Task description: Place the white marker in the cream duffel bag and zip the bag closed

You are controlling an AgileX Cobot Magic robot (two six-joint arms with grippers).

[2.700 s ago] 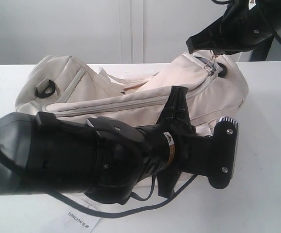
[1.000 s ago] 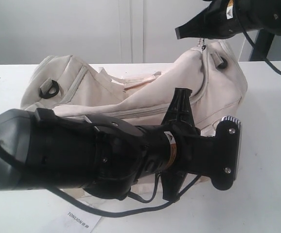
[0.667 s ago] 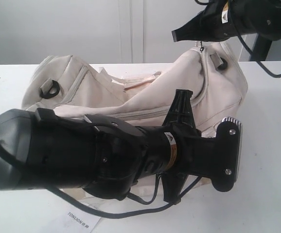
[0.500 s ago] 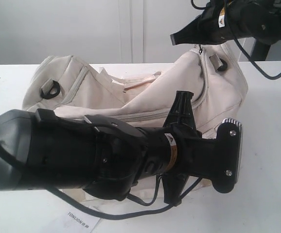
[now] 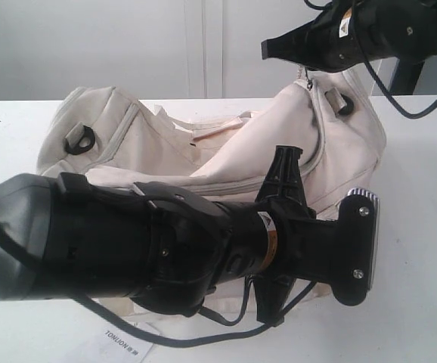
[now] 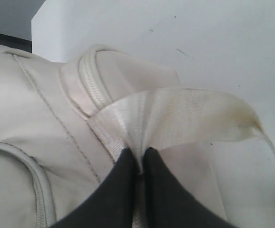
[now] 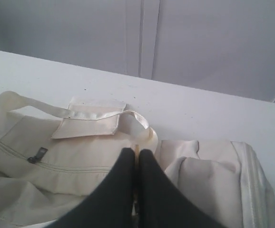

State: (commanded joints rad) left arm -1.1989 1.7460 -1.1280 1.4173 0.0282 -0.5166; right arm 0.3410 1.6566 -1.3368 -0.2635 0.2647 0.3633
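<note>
Reader: Where do we find the cream duffel bag [image 5: 165, 151]?

Legend: On the white table [image 5: 419, 227], lying lengthwise, its right end standing higher than its left. A black D-ring [image 5: 77, 141] marks the left end; a paper tag [image 5: 124, 349] lies on the table in front of the bag.

Reader: And the pincers?

Legend: We see the left gripper [image 6: 138, 159] pinching the shiny webbing handle [image 6: 185, 114]. The right gripper [image 7: 136, 154] has its fingers pressed together above the raised end, the zipper pull [image 5: 307, 76] meeting its underside; whether it is pinched we cannot tell.
</note>
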